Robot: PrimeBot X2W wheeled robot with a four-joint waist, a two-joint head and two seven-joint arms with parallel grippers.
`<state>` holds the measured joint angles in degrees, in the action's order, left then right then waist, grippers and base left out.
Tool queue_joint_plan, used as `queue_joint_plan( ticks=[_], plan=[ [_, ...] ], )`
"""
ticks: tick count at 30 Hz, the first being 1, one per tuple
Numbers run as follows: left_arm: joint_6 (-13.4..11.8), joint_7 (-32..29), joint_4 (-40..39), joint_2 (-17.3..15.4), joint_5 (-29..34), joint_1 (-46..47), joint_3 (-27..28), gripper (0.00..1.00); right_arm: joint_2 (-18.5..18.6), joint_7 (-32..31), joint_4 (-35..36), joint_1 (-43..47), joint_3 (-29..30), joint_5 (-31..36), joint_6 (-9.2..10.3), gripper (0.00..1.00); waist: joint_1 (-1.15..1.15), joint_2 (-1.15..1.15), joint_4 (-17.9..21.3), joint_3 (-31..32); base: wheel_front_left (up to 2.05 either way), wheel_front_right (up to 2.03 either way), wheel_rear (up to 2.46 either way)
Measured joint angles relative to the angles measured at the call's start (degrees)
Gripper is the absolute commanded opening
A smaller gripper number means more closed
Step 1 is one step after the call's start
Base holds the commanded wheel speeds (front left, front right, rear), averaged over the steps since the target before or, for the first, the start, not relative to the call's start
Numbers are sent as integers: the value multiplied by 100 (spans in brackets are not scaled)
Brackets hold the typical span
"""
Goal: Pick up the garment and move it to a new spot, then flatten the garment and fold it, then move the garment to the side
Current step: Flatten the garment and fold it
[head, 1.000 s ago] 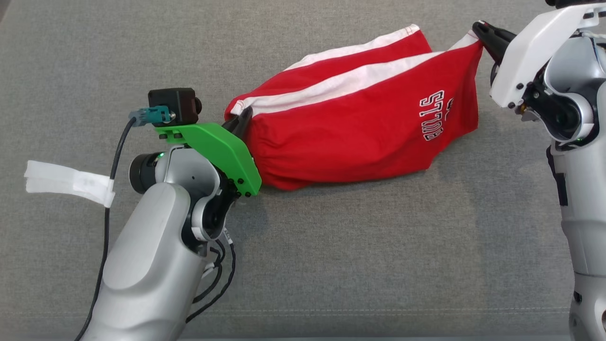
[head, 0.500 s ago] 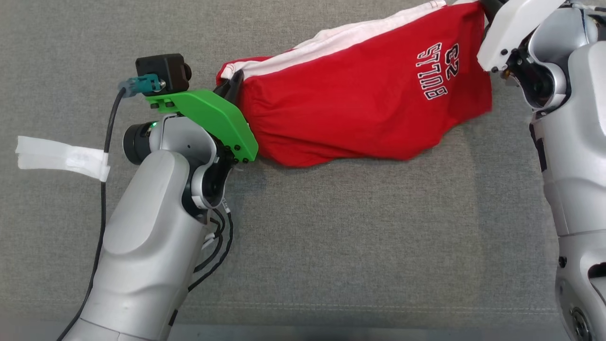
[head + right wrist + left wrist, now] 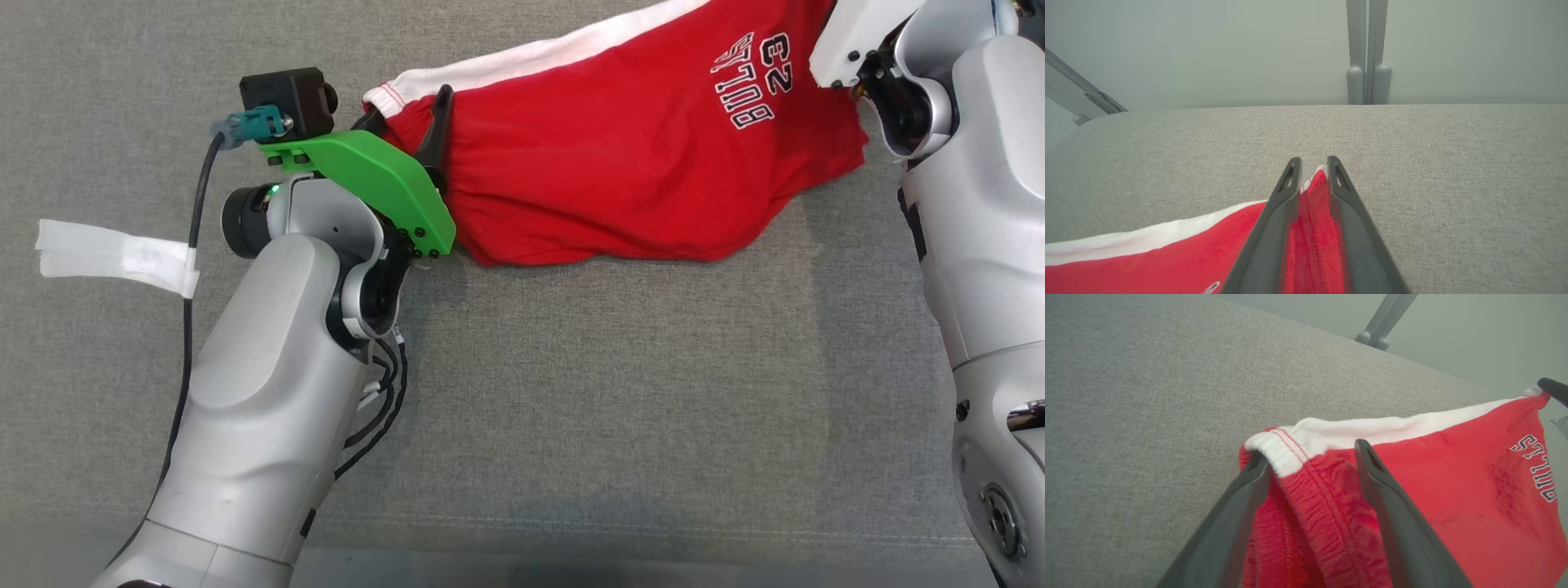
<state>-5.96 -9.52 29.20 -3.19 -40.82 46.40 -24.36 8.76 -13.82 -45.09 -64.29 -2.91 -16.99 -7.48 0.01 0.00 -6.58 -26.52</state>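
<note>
left gripper (image 3: 1310,453) is spread open astride the waistband (image 3: 1286,455) of the red shorts (image 3: 620,163); right gripper (image 3: 1313,161) is pinched on the leg hem (image 3: 1312,196), so they are stretched flat near the upholstered surface's (image 3: 571,392) far edge.

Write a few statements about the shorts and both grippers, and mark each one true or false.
1. The left gripper is open, with the waistband end of the shorts between its fingers. True.
2. The shorts are blue with a yellow stripe. False: they are red with a white stripe.
3. The right gripper has red cloth pinched between its fingers. True.
4. The shorts lie on a wooden table. False: they lie on a grey fabric surface.
</note>
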Motion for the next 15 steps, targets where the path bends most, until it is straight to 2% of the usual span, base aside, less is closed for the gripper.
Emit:
queue_joint_plan(
  ticks=[5,9,15],
  plan=[
    [102,286,75,8,-45,46,-38,100,-20,447,-312,-152,-4,-4,0,100,0,0,-14,76,0,0,0],
    [279,434,143,13,-56,46,-82,100,-25,639,-527,-172,-110,-42,0,100,0,0,-15,209,0,0,0],
    [471,10,459,-162,-82,-144,-357,100,-10,764,-748,-105,-325,-290,0,100,0,0,2,498,0,0,0]
  ],
)
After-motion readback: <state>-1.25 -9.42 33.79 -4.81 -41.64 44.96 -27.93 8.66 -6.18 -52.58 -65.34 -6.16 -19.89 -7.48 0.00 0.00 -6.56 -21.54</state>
